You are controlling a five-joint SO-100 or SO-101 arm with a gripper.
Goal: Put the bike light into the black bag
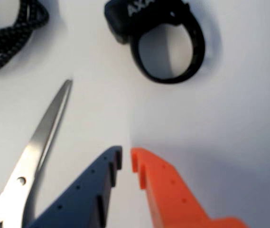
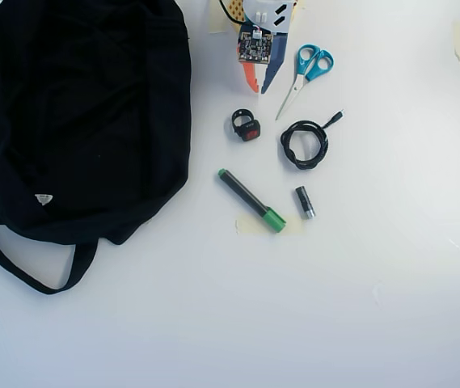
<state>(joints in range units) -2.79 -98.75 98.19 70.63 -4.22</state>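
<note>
The bike light (image 1: 125, 19) is a small black block with a ring strap, lying on the white table at the top of the wrist view. Seen from overhead, the bike light (image 2: 246, 128) shows its red face and lies just right of the black bag (image 2: 76, 105), a large floppy bag with a long strap and a white tag. My gripper (image 1: 126, 159) has one dark blue and one orange finger. They are shut, almost touching, with nothing between them. In the overhead view the gripper (image 2: 259, 90) hangs a short way behind the light, apart from it.
Blue-handled scissors (image 2: 302, 77) lie right beside the gripper, their blades (image 1: 40, 142) near the blue finger. A coiled black cable (image 2: 304, 144), a green-capped marker (image 2: 250, 198) and a small grey-black cylinder (image 2: 305, 202) lie to the right of the light and in front of it.
</note>
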